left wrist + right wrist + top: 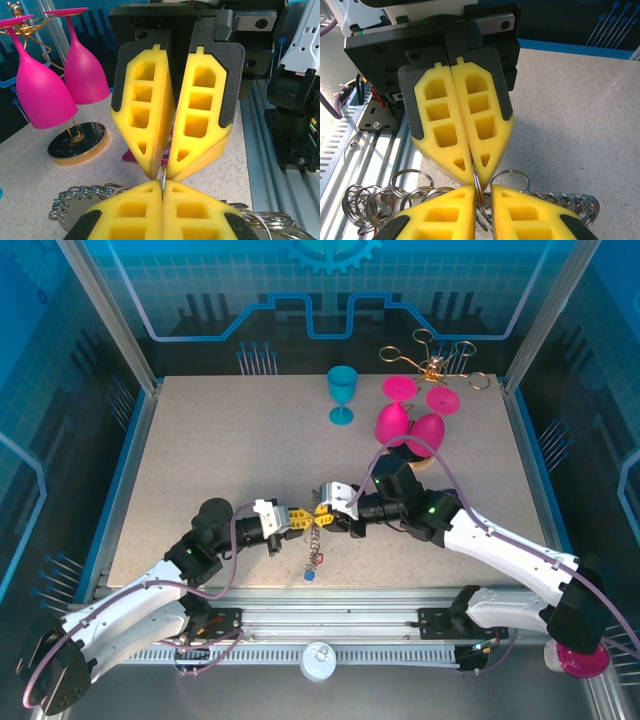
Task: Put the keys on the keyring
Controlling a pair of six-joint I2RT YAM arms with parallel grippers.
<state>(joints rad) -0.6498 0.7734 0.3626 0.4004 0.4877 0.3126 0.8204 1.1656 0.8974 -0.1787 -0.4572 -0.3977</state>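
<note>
My two grippers meet tip to tip near the table's front middle. The left gripper (303, 515) (163, 184) is shut on one thin silver ring (163, 176) of the keyring. The keyring chain (317, 540) hangs below the fingers, and its looped links (375, 200) hang in the air on both sides. A dark blue key (309, 576) and a pink-red one hang at the chain's lower end. The right gripper (330, 510) (482, 192) is part open, its fingers a little apart around the ring. Other keys are hidden.
Two pink goblets (392, 422) (428, 430) hang upside down on a gold wire stand (432, 365) at the back right, above its round base (77, 142). A teal goblet (342, 390) stands at the back middle. The slotted metal rail (330, 625) runs just in front.
</note>
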